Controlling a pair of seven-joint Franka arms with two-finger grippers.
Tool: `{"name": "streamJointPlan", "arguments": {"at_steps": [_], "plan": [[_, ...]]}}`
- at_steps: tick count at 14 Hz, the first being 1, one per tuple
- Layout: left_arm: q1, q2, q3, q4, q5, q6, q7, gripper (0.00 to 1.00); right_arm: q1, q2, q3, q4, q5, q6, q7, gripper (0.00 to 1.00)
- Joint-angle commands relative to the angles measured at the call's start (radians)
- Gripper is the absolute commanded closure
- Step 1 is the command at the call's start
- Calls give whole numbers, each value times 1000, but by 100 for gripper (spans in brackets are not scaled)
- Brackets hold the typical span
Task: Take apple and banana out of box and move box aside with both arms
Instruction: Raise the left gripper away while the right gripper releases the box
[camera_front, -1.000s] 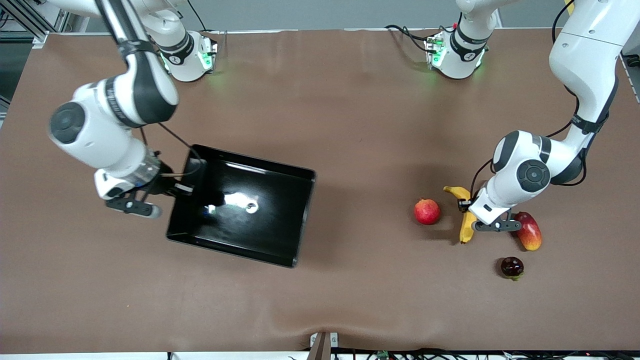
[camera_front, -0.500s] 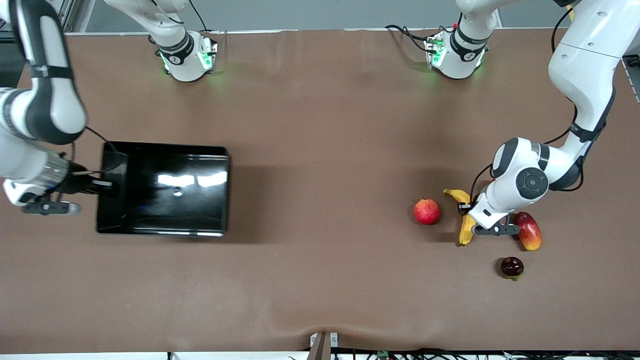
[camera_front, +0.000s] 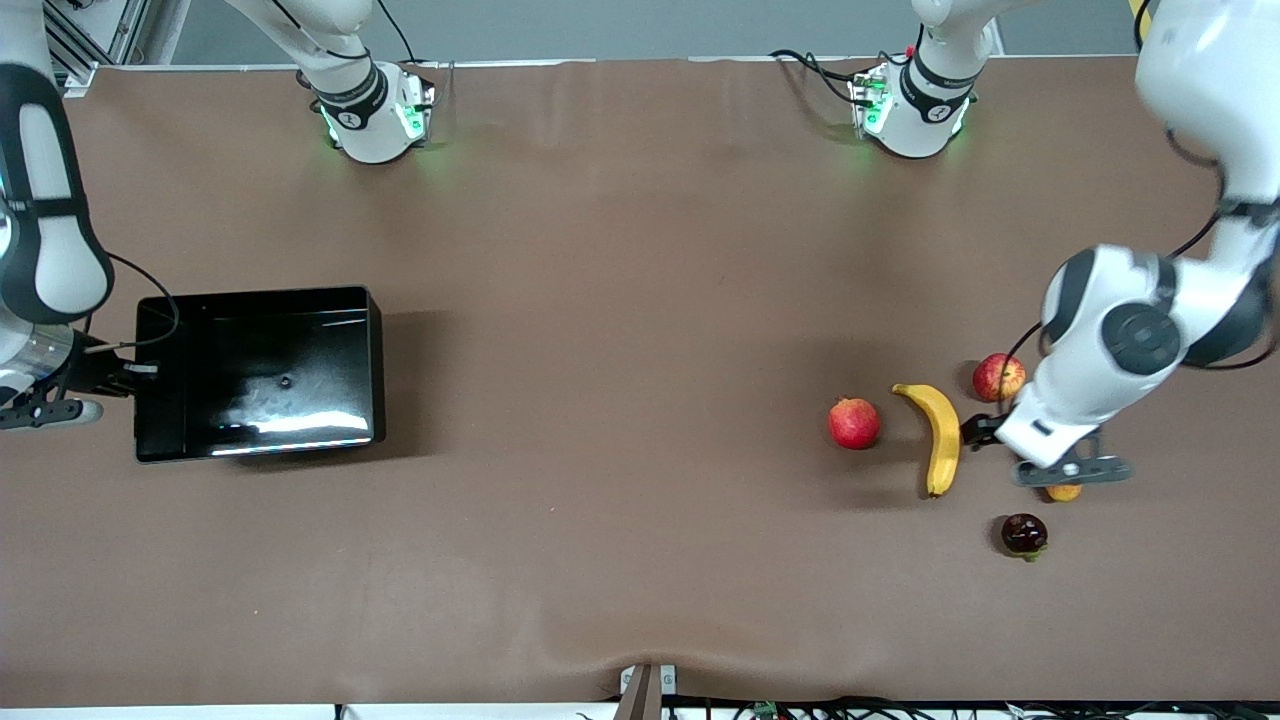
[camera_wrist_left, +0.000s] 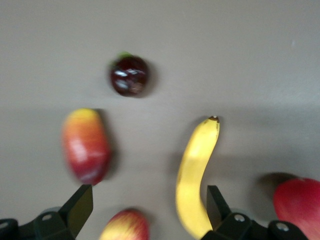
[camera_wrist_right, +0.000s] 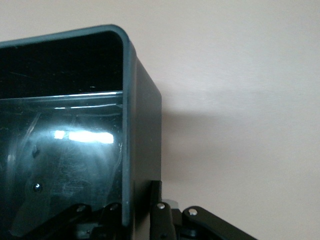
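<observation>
The glossy black box (camera_front: 260, 372) has moved farther toward the right arm's end of the worktop (camera_front: 620, 300), its wall clamped in the right pincer (camera_front: 125, 378). The left pincer (camera_front: 985, 432) has let go and gapes wide over the curved yellow banana (camera_front: 940, 435), uncovering the round streaked apple (camera_front: 998, 377).

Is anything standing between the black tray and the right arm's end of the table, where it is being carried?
Nothing visible does. The shallow glossy black plastic tray hangs above bare brown table, the right gripper shut on its wall at that end. All the fruit lies toward the left arm's end.
</observation>
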Motion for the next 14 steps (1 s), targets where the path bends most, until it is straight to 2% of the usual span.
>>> {"name": "streamJointPlan", "arguments": {"at_steps": [1,3,5,8,10,11,12,13,14], "plan": [[3,-52,-50,176,-61,-251,0,0,-62,70,30,28,34,69,-97,100],[3,-61,-64,299,-66,-368,2,0,-70,94,29,38,120,85,-105,100],[4,-134,-67,308,-85,-406,3,0,-76,96,29,35,177,75,-95,100],[6,-256,-64,306,-254,-495,12,0,-85,101,29,24,269,72,-100,100],[6,-306,-64,306,-294,-555,20,0,-109,101,29,18,280,75,-106,100],[9,-329,-63,306,-325,-583,34,0,-125,99,30,-5,286,89,-121,97],[9,-343,-61,305,-340,-586,49,0,-132,99,30,-10,304,92,-158,87],[8,-345,-61,305,-342,-588,52,0,-134,99,30,-10,335,94,-192,73],[-5,-351,-54,305,-342,-589,54,0,-133,101,29,-10,347,95,-203,64]]}}
